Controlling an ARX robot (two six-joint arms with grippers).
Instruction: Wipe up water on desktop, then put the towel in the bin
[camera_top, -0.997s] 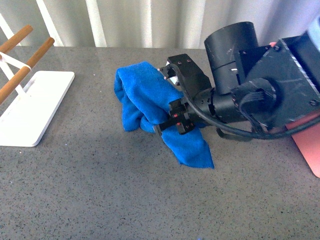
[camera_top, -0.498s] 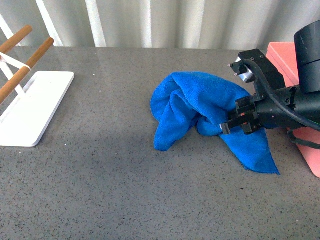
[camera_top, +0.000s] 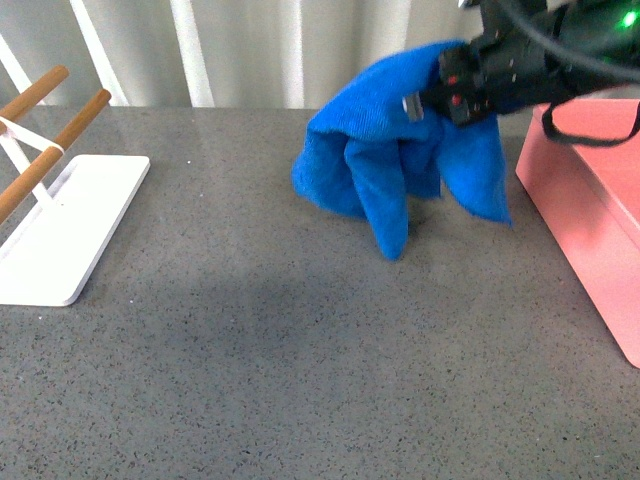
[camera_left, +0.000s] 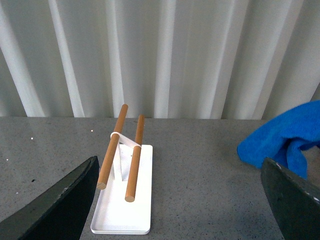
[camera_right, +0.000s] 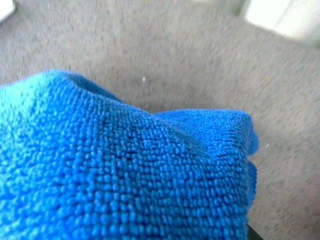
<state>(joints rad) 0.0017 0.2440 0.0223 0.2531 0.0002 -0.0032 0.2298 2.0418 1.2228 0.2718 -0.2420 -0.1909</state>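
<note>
My right gripper (camera_top: 440, 92) is shut on the blue towel (camera_top: 385, 165) and holds it up above the dark grey speckled desktop (camera_top: 300, 350), its folds hanging down at the back middle. The towel fills most of the right wrist view (camera_right: 115, 175), hiding the jaws there. The salmon-pink bin (camera_top: 590, 200) stands at the right edge, just right of the towel. My left gripper (camera_left: 185, 210) is open and empty, its two dark fingers (camera_left: 55, 210) wide apart; the towel shows at the edge of its view (camera_left: 282, 142).
A white rack base (camera_top: 60, 225) with two wooden bars (camera_top: 50, 135) stands at the left of the desktop, also in the left wrist view (camera_left: 125, 200). A white pleated curtain (camera_top: 250, 45) hangs behind the table.
My right gripper has lifted the towel off the desktop and carried it up and back. More of the bin now shows.
</note>
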